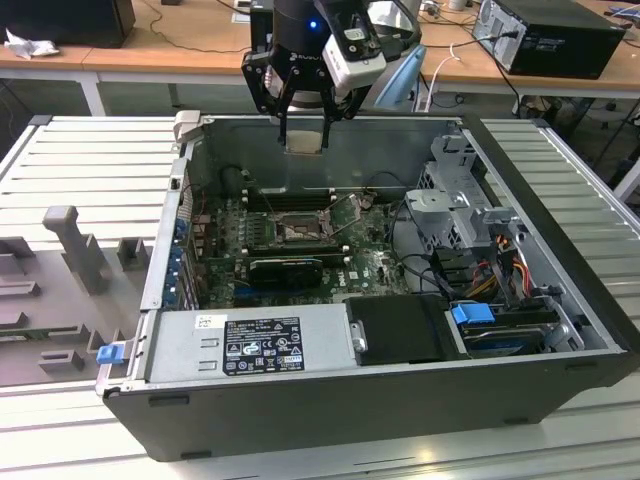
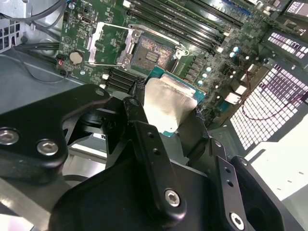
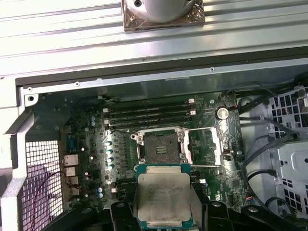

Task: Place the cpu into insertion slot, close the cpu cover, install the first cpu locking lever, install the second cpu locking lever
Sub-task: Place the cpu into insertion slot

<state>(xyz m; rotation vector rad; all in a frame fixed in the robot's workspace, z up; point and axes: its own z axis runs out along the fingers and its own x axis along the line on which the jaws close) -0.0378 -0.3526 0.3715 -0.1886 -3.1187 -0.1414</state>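
Note:
My gripper (image 1: 303, 133) hangs over the inside of the open computer case, shut on the cpu (image 1: 303, 141), a small silvery square chip held by its edges. In both wrist views the cpu (image 2: 169, 102) (image 3: 163, 192) sits between my black fingers (image 2: 144, 132), its metal face showing. The insertion slot (image 1: 299, 232) (image 2: 150, 54) (image 3: 160, 144) lies bare and dark on the green board, some way below the chip. The cpu cover (image 2: 108, 42) (image 3: 204, 147) is swung open beside the slot.
A grey power supply (image 1: 250, 345) fills the case's near side, and a black card (image 1: 285, 268) lies in front of the slot. A drive cage (image 1: 455, 205) and cables stand at the exterior view's right. Long memory slots (image 3: 149, 115) run behind the socket. Grey fixtures (image 1: 70, 245) sit outside.

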